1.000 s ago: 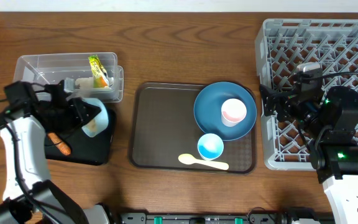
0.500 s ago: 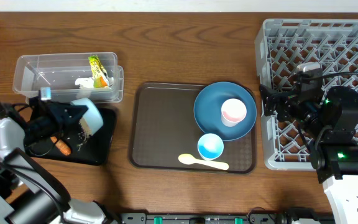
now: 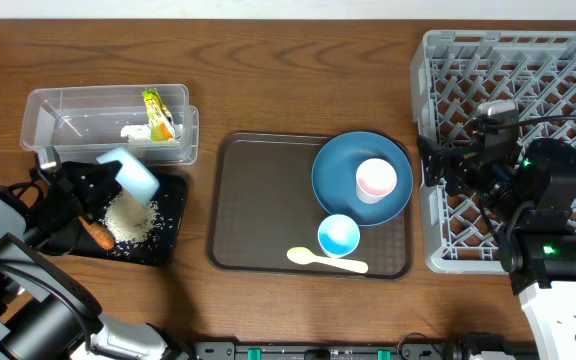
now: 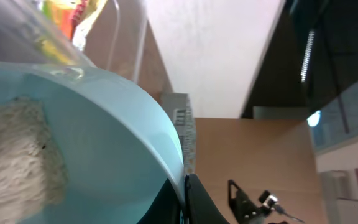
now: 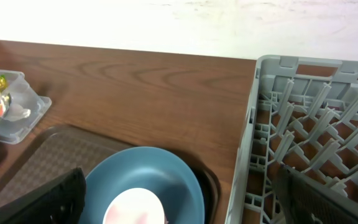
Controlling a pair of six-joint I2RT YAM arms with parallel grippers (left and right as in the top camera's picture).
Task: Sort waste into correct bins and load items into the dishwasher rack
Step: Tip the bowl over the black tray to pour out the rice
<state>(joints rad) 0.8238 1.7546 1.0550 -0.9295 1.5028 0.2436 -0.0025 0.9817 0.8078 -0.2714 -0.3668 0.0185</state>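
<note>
Overhead view: the left gripper [image 3: 96, 186] holds a tipped light-blue bowl [image 3: 130, 176] steeply tilted above the black tray [image 3: 160, 250]. Its fingers are clamped on the bowl's rim, as far as the arm lets one see. A heap of white rice grains [image 3: 126, 218] lies on the tray just below the bowl, with scattered grains around it. An orange carrot piece [image 3: 100, 234] rests on the same tray, just beside the heap on its left.

In the left wrist view the bowl's pale inside fills the lower left of the frame, and a patch of rice clings to its wall.

Behind the black tray and close against it stands the clear tub [image 3: 58, 105]. It holds the yellow-green snack packet [image 3: 155, 110] and the crumpled white tissue [image 3: 135, 132].

At mid-table the brown serving tray [image 3: 258, 200] carries the dark-blue plate [image 3: 338, 170], with the pale cup [image 3: 376, 180] upright on it, pink inside showing. The second light-blue bowl [image 3: 338, 235] sits just in front of the plate. The cream spoon [image 3: 326, 262] lies by the tray's near edge.

At right, the right gripper [image 3: 431, 168] hangs over the left edge of the grey dishwasher rack [image 3: 528, 80], pointed toward the plate. The right wrist view shows its fingers [image 5: 55, 196] well apart, holding nothing.
</note>
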